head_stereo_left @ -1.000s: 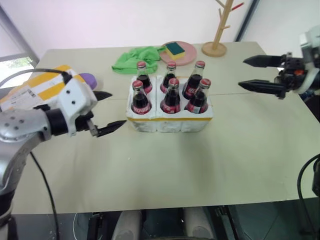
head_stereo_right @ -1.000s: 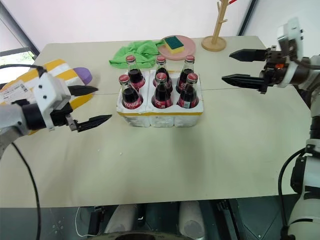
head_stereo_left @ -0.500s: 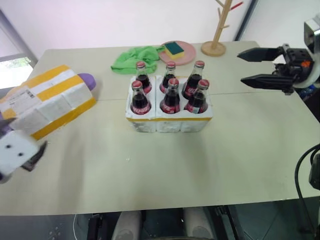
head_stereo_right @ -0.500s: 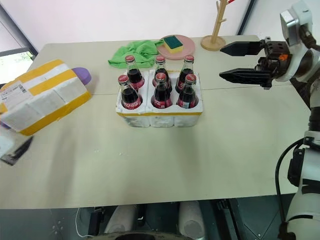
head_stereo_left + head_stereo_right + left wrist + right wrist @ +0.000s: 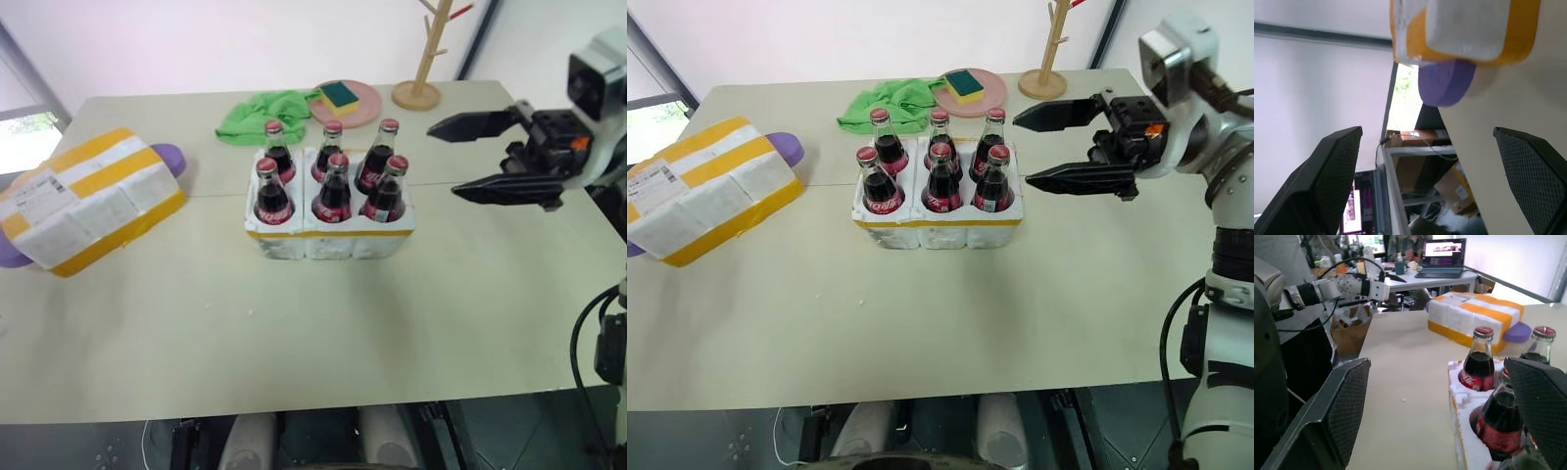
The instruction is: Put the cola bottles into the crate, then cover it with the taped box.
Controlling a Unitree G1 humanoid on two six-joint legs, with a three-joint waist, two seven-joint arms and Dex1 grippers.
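Several cola bottles (image 5: 333,186) with red caps stand upright in the holes of the crate (image 5: 331,238), a low white foam block with a yellow band, at the table's middle. The taped box (image 5: 90,198), white foam with yellow stripes and a label, lies at the table's left edge. My right gripper (image 5: 443,161) hovers open just right of the crate, pointing left at bottle height with nothing between its fingers. My left gripper (image 5: 1426,131) is open and empty beyond the table's left edge, facing the taped box's end (image 5: 1464,29).
A purple disc (image 5: 168,155) lies under the taped box. At the back are a green cloth (image 5: 266,113), a pink plate (image 5: 364,102) with a sponge and a wooden stand (image 5: 419,93). Desks, a laptop and seated people show past the table's left side in the right wrist view.
My left gripper swung away from the crate's left side and out past the table's left edge. My right gripper moved left, closer to the crate. Both stayed open.
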